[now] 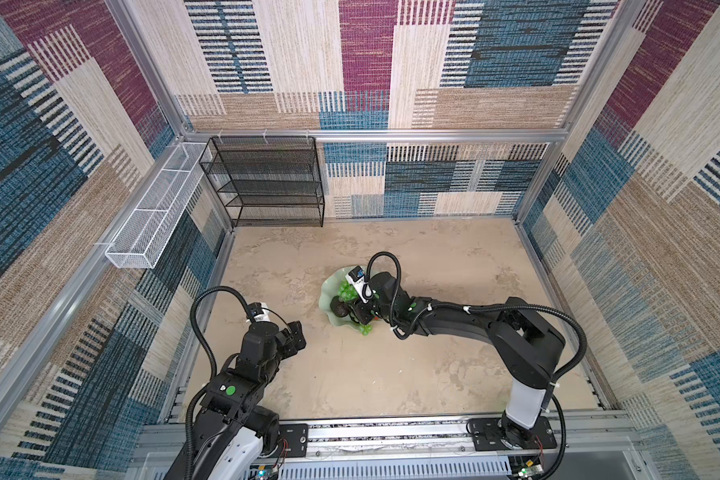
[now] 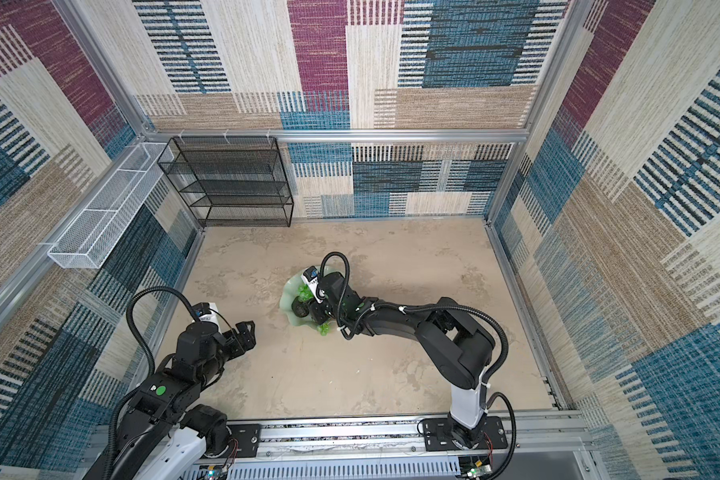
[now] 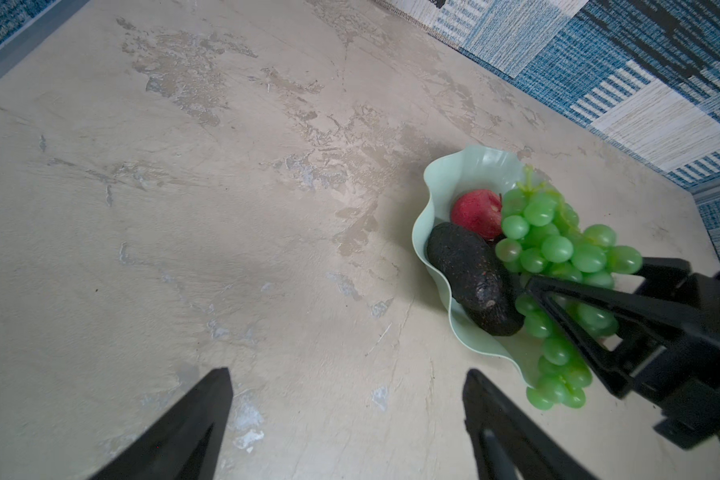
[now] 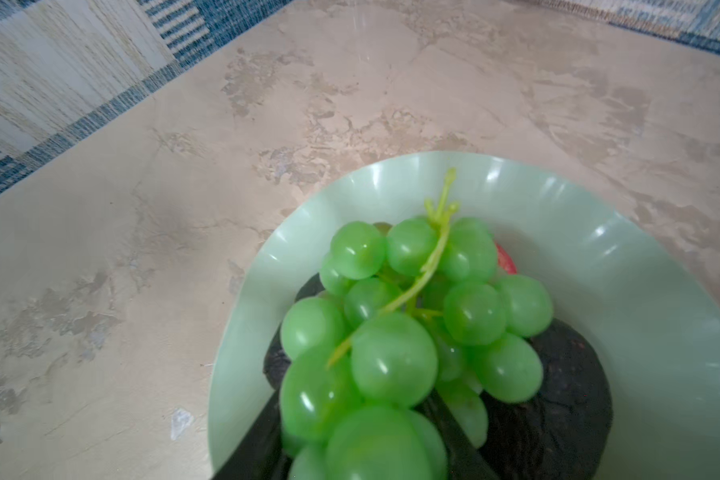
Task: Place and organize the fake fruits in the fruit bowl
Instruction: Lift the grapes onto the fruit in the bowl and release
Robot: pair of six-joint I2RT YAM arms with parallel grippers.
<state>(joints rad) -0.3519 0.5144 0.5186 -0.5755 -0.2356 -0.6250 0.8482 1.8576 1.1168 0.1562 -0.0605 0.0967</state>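
Well, my left gripper (image 3: 348,374) hangs wide and empty short of the fruit bowl (image 3: 433,183). At its near rim the right gripper (image 4: 356,399) flanks the grapes (image 3: 558,249); pinched or loose, I cannot tell. Their tail overhangs, so releasing could spill them.

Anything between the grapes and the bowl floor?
Yes. Avocados and a red apple occupy the bowl beneath and beside the grapes; the bunch lies over them, tail hanging past the rim.
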